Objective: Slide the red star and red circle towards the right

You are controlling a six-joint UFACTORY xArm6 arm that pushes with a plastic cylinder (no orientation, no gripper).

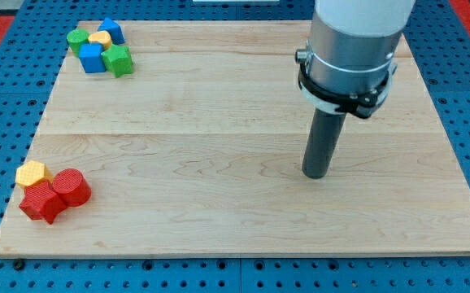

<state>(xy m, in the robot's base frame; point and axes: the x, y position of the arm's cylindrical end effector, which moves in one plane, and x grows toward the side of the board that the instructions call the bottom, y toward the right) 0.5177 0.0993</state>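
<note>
- Red star (41,202) and red circle (71,186) down in the view's bottom left corner, touching each other, yellow block (32,172) pressed against them.
- Small, hard, light blocks; probably slide easily on the smooth wooden board (219,163). Best pushed from the view's left side.
- My tip (314,174) down on the board, well apart, far toward the view's right.
- Rod upright. No claw to open or close, nothing held.

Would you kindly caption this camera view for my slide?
My tip rests mid-board, far right of the red star and red circle.
</note>
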